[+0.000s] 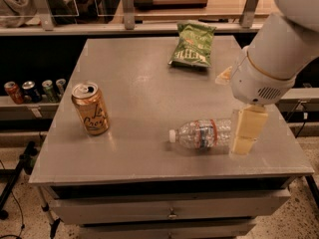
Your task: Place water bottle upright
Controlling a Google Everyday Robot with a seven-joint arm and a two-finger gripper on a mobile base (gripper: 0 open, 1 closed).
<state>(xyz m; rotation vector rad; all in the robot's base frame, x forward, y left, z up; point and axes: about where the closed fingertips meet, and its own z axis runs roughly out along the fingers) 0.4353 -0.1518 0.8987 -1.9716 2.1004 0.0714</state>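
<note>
The water bottle [203, 133] lies on its side on the grey table [139, 88], near the front right. Its white cap points left and its red-white-blue label band is around the middle. My gripper [246, 138] hangs from the white arm at the right and comes down right at the bottle's base end. Its pale yellow finger [247, 131] covers the bottle's bottom. I cannot see a second finger.
An orange-gold drink can [90, 108] stands upright at the table's left. A green chip bag [193, 50] lies at the back. Several cans [32, 90] stand on a low shelf to the left. A counter with rails runs behind the table.
</note>
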